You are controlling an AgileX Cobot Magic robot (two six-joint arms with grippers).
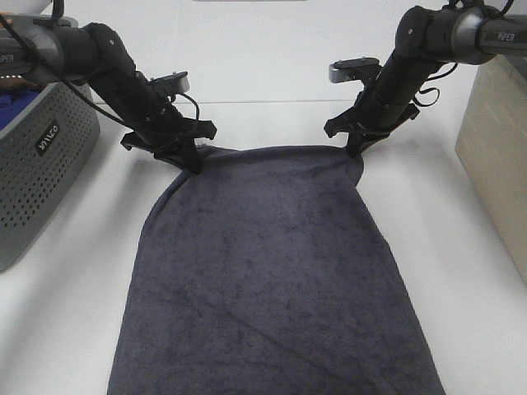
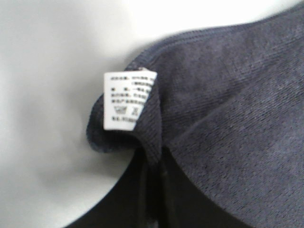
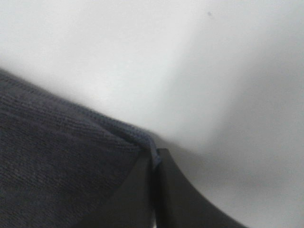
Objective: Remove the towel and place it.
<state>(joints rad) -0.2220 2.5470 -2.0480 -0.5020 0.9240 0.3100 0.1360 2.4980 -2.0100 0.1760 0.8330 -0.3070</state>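
Note:
The dark charcoal-grey towel [image 1: 272,280] lies spread on the white table, running from the far middle to the near edge of the exterior view. My left gripper [image 1: 191,158] is shut on its far left corner, and the left wrist view shows the towel [image 2: 228,109] with its white tag [image 2: 126,100] at that corner. My right gripper [image 1: 356,151] is shut on the far right corner. In the right wrist view the towel's hem [image 3: 71,142] is pinched between the closed dark fingers [image 3: 137,194].
A grey perforated basket [image 1: 37,164] holding a blue cloth [image 1: 15,100] stands at the left edge. A beige box [image 1: 498,156] stands at the right edge. Bare white table [image 1: 263,74] lies beyond the towel.

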